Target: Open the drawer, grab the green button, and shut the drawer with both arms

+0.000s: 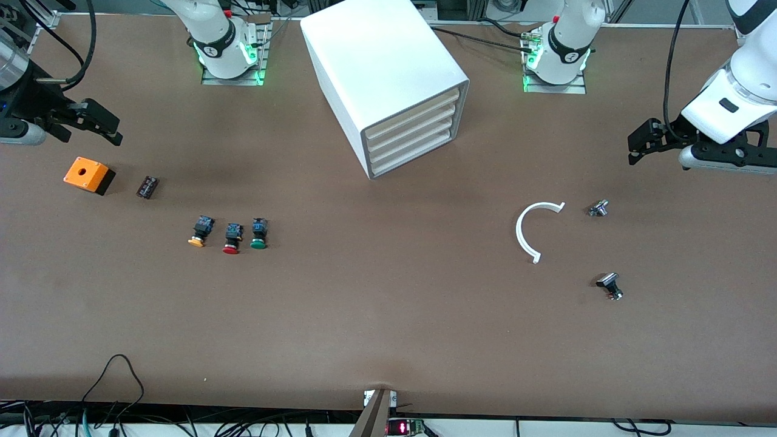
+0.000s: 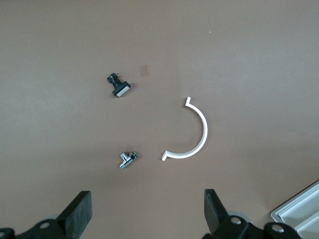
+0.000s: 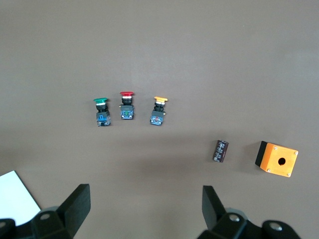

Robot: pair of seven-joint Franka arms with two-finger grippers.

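Observation:
The white cabinet stands at the middle of the table near the arms' bases, and its four drawers are all shut. The green-capped button lies on the table nearer the front camera than the cabinet, toward the right arm's end. It also shows in the right wrist view. My right gripper hangs open and empty over the table at the right arm's end. My left gripper hangs open and empty over the left arm's end. Both are apart from the cabinet.
A red-capped button and a yellow-capped one lie beside the green one. An orange box and a small black part lie under the right gripper's side. A white arc and two metal parts lie toward the left arm's end.

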